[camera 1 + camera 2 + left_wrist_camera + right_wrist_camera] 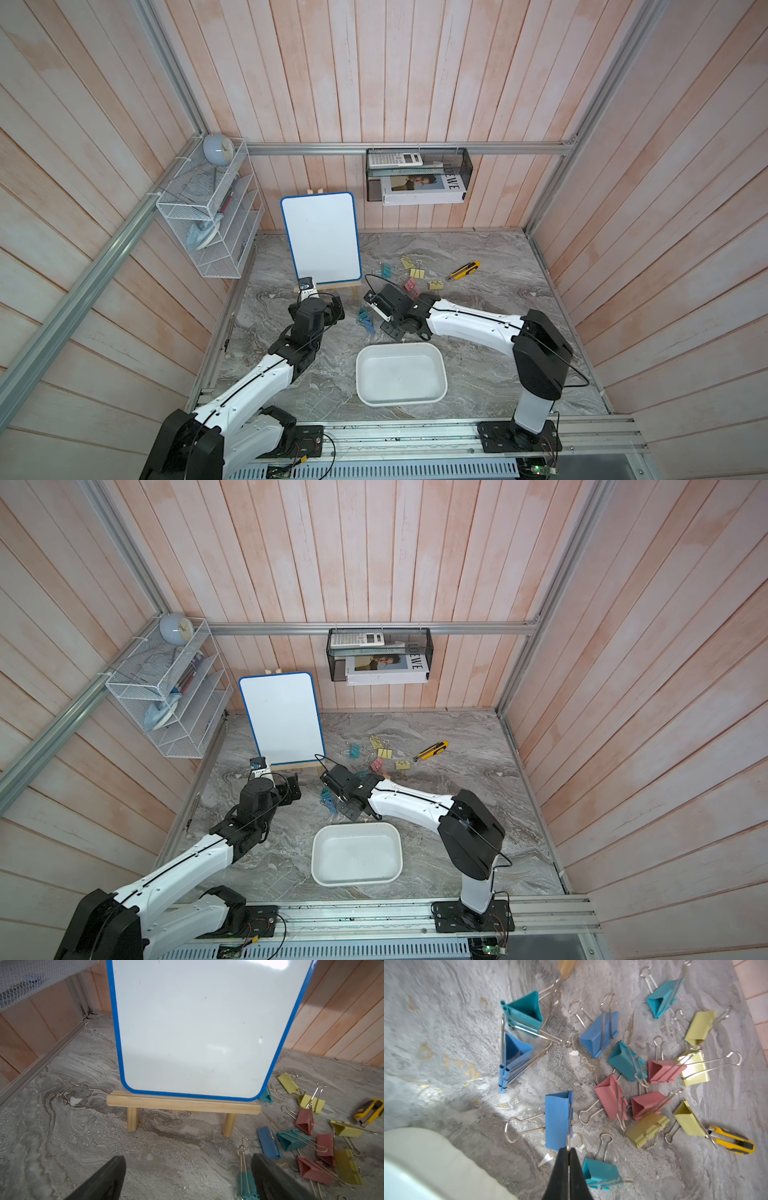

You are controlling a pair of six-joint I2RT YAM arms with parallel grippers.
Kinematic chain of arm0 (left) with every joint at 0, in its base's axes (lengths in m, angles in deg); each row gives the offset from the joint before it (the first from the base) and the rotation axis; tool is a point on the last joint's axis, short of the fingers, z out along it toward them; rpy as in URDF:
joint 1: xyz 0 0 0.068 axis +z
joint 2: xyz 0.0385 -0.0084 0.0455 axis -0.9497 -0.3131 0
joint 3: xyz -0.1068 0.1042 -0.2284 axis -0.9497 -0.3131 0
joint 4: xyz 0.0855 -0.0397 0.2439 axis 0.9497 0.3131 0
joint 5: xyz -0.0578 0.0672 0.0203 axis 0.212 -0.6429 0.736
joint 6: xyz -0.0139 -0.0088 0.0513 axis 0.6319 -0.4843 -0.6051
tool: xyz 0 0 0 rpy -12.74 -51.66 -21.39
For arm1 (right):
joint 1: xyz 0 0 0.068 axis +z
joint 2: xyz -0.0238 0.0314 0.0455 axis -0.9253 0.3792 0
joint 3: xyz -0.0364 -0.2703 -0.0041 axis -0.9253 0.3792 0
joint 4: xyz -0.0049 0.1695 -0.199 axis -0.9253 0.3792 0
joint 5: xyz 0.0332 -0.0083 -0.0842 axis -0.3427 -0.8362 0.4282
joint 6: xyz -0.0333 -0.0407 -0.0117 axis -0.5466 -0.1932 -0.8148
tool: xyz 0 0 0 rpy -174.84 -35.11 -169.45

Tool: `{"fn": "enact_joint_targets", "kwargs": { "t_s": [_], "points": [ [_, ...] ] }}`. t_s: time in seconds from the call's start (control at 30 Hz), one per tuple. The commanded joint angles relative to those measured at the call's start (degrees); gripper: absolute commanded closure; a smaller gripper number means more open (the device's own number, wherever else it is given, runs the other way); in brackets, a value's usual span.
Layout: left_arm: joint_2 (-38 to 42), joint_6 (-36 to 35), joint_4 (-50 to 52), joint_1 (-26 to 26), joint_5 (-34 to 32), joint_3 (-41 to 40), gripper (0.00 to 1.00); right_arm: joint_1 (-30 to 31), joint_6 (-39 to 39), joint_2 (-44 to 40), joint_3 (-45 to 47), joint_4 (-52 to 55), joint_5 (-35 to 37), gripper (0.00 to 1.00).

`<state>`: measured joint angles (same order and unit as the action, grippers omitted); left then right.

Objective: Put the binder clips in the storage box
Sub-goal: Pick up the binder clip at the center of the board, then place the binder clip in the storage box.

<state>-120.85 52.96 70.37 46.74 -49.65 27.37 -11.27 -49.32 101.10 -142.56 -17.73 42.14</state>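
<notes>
Since the storage box (401,376) shows nothing inside in both top views, the task looks barely begun. The left jaws stand spread and empty, low over the desk (498,365) before the whiteboard (197,1028); the binder clips (623,1061) lie scattered on the desk behind the box; the right jaws are pressed together on what looks like the wire handle of one blue clip (558,1120), near the box rim; by my reading, every clip has yet to go in.
</notes>
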Motion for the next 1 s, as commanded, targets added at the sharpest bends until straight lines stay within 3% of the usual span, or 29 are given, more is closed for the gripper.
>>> {"fn": "enact_joint_targets", "kwargs": {
  "t_s": [0.0,0.23,0.43,0.6,0.77,0.97],
  "points": [
    [0.35,0.21,-1.28,0.32,-1.30,-0.87,0.00,-0.37,13.71,-8.61,2.09,-1.56,-2.51,1.00],
    [1.09,1.06,-1.54,0.58,-0.93,-1.32,0.00,0.19,36.08,-27.85,17.20,-10.91,-14.47,1.00],
    [1.67,1.43,-1.80,0.76,-0.56,-1.61,0.00,6.53,59.23,-36.77,34.31,-27.94,-14.23,1.00],
    [1.36,1.73,-2.06,0.76,0.03,-1.66,0.00,11.31,69.00,-31.46,40.96,-38.48,-10.31,1.00],
    [1.34,1.72,-1.90,0.85,0.42,-1.64,0.00,11.41,70.31,-20.26,41.20,-46.13,-12.68,1.00],
    [1.71,1.49,-1.71,1.00,0.06,-1.74,0.00,11.43,71.76,-12.62,40.72,-50.96,-13.55,1.00]
  ]
}}
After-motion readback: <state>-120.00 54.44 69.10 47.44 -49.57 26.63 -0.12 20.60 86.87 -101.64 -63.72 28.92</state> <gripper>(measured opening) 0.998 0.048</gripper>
